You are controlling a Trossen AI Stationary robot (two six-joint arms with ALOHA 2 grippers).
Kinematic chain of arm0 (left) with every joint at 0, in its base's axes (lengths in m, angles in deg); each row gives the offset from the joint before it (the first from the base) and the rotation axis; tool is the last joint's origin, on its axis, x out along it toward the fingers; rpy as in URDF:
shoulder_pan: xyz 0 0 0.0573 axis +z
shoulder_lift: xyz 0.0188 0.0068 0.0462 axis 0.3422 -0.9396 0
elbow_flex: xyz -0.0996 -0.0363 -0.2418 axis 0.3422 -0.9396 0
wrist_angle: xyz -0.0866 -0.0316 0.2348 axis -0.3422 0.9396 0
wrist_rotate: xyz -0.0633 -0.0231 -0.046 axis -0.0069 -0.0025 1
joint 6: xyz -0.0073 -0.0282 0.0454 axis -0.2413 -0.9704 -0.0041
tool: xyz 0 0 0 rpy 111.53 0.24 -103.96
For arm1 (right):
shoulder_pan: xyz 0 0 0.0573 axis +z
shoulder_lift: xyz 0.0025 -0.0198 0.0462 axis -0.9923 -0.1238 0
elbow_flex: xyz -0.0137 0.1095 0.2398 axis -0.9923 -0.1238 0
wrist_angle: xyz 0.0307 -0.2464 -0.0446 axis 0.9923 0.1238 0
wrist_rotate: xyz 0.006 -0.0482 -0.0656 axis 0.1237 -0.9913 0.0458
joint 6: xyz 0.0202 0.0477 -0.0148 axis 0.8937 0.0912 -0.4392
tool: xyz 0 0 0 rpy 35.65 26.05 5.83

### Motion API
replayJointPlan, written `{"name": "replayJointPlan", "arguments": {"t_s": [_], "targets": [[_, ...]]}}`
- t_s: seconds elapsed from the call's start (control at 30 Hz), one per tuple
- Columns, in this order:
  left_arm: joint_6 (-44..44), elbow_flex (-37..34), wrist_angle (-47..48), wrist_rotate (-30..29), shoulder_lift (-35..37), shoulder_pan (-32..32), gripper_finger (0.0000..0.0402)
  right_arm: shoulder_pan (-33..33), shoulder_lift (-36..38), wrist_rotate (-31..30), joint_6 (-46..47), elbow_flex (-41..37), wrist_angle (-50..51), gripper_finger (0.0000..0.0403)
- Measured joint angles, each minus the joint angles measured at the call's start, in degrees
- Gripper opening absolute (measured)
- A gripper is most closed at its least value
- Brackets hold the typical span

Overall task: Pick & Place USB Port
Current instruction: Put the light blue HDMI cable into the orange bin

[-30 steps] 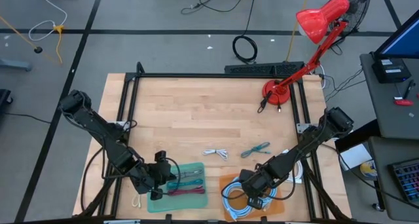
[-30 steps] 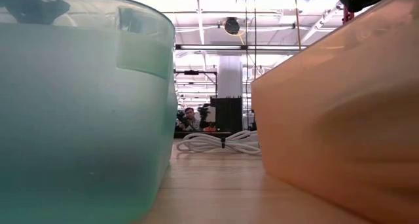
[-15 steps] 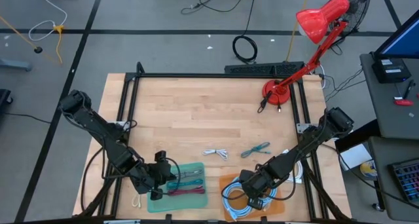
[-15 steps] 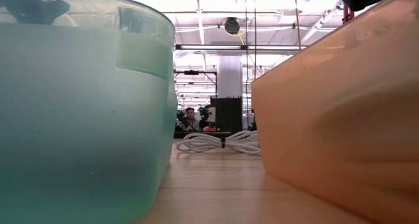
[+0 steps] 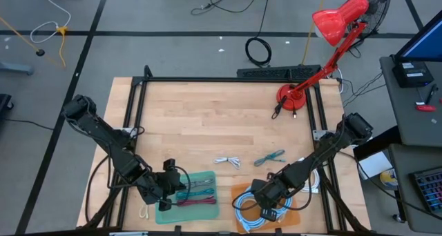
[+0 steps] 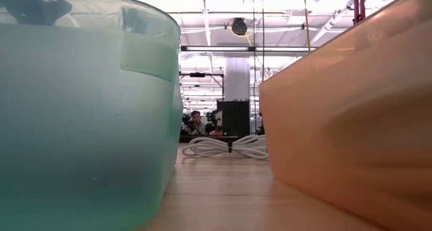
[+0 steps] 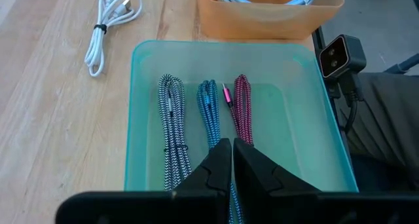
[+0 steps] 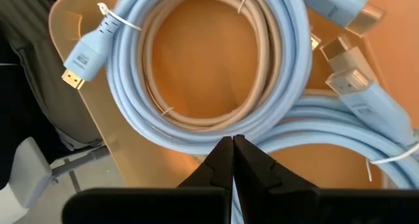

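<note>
Currently my left gripper (image 7: pixel 232 149), fingers together, hangs over the teal plastic bin (image 7: pixel 147 54), my right gripper (image 8: pixel 232 145), likewise closed and empty, over the orange tray (image 8: pixel 78 106); the bundled white USB cable (image 5: pixel 227 161) between them looks light, floppy, best pinched at its tie.

Teal bin (image 7: pixel 141 119): three braided USB cables laid side by side lengthwise — black-and-white cable (image 7: pixel 171 129), blue cable (image 7: pixel 209 119), magenta cable (image 7: pixel 243 112).

Orange bin (image 8: pixel 85 112): pale blue coiled cables (image 8: pixel 196 67) with gold-tipped plugs, tied with zip ties.

Loose on the table beyond the bins: white bundled cable (image 5: pixel 226 161) and teal cable (image 5: pixel 270 156), near each other, not touching.
</note>
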Motion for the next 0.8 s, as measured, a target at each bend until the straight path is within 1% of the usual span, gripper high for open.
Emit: {"name": "replayJointPlan", "arguments": {"t_s": [0.2,0.47,0.8], "targets": [[0.0,0.0,0.0,0.0,0.0,0.0,0.0019,0.2,-0.3,-1.5,0.0,0.0,0.0,0.0],[0.0,0.0,0.0,0.0,0.0,0.0,0.0019,0.1,-4.7,3.5,-0.5,0.1,-0.9,0.0],[0.1,0.0,0.0,0.0,0.0,0.0,0.0019,-0.8,-3.8,2.7,-1.8,0.0,-2.8,0.0]]}}
